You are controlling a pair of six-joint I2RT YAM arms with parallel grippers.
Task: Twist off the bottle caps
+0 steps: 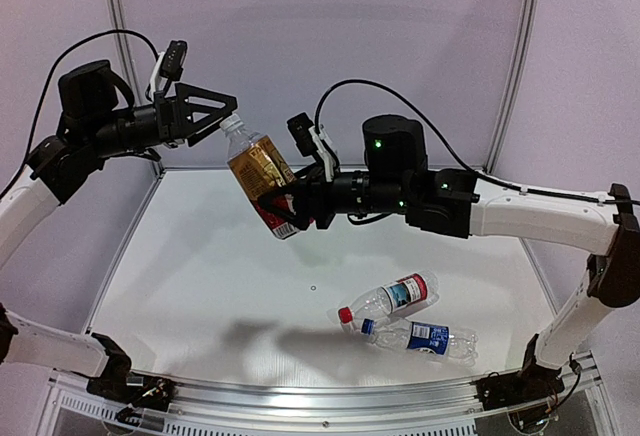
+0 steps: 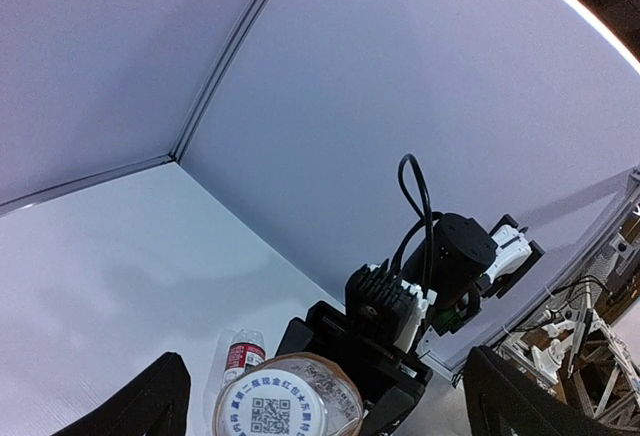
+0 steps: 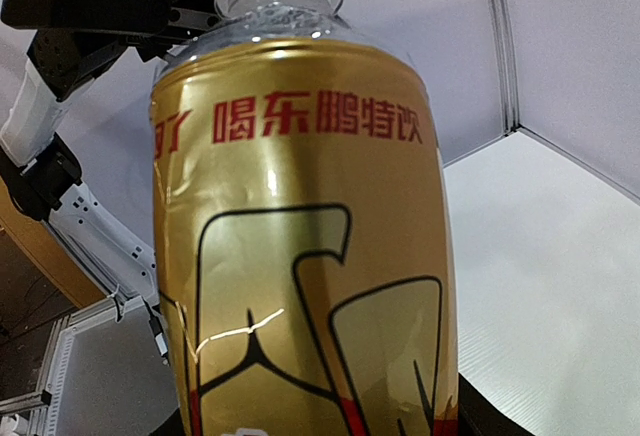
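My right gripper (image 1: 290, 206) is shut on the lower part of the amber bottle (image 1: 262, 178) with the gold-red label and holds it tilted in the air, neck toward the upper left. The label fills the right wrist view (image 3: 310, 256). The white cap (image 1: 230, 123) is on the bottle. My left gripper (image 1: 222, 116) is open with its fingers on either side of this cap. In the left wrist view the cap (image 2: 272, 408) shows end-on between the wide-apart fingers (image 2: 150, 401). The red-capped bottle (image 1: 392, 299) and the blue-capped bottle (image 1: 425, 338) lie on the table.
The white table (image 1: 200, 276) has grey walls behind and at both sides. The two lying bottles are side by side at the front right, with the red cap (image 1: 345, 314) and blue cap (image 1: 367, 326) pointing left. The red-label bottle also shows in the left wrist view (image 2: 240, 354).
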